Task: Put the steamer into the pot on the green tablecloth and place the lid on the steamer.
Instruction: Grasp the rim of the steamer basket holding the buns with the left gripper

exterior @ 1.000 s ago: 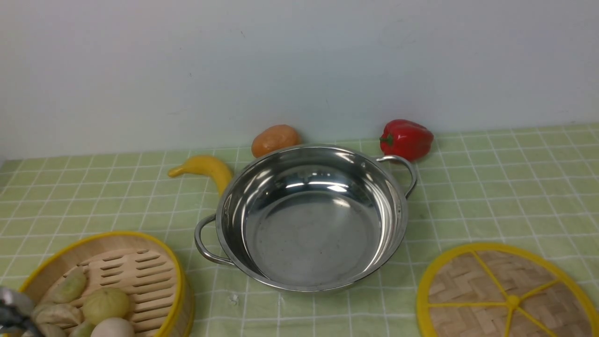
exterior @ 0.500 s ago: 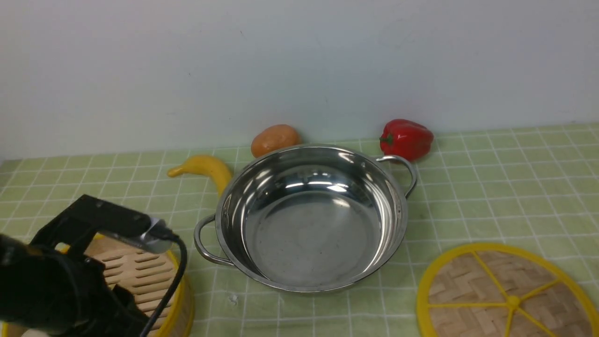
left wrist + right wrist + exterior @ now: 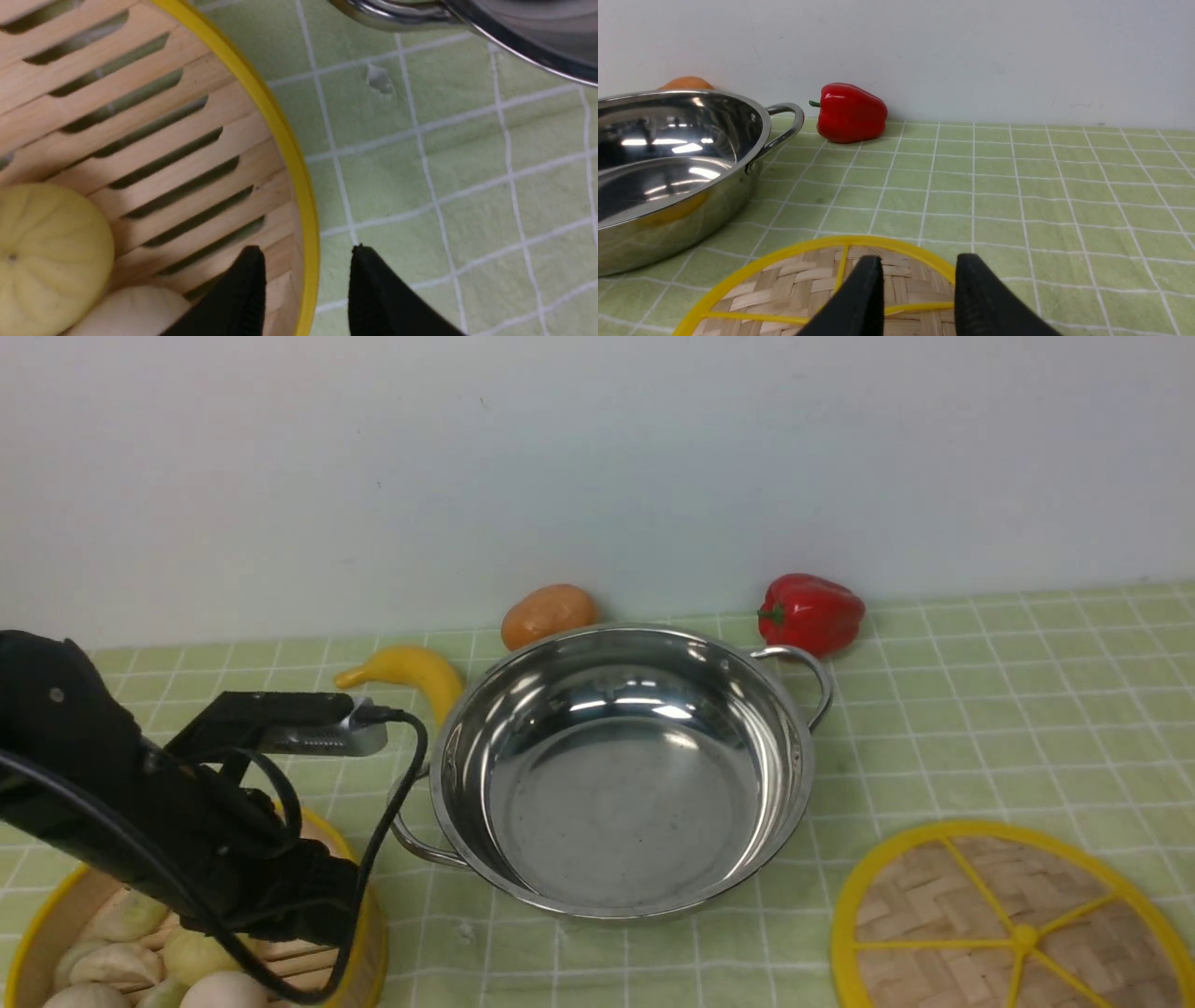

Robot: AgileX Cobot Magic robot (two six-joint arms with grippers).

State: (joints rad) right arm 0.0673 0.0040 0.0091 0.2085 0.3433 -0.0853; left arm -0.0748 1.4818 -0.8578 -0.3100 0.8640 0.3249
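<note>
L gripper [image 3: 307,251]: jaws spread and straddling the steamer [image 3: 65,905] at its yellow rim on the pot side, one finger [image 3: 243,294] inside over the slats, the other outside over the cloth. There's a gap on both sides of the rim, no pinch.

R gripper [image 3: 920,258]: jaws spread too, gripping nothing, up high at the near side of the lid [image 3: 1008,924]. The tips don't touch it.

Steamer sits near-left on the green tablecloth [image 3: 980,709], open side up and flat; it's round, so no long axis. Buns [image 3: 210,989] are bunched at its near side.

The pot [image 3: 616,784] is mid-table, upright, mouth up, just right of the steamer. Its handle axis runs diagonally from near-left to far-right. The near-left handle [image 3: 411,840] sits between steamer and pot bowl, w/ the L arm's cable looping in front of it.

Lid lies flat near-right, spokes up, apart from the pot.

Behind the pot, along the wall: a banana [image 3: 411,670] far-left by the rim, an orange-brown round item [image 3: 549,614], and a red bell pepper [image 3: 810,611] by the far-right handle.
</note>
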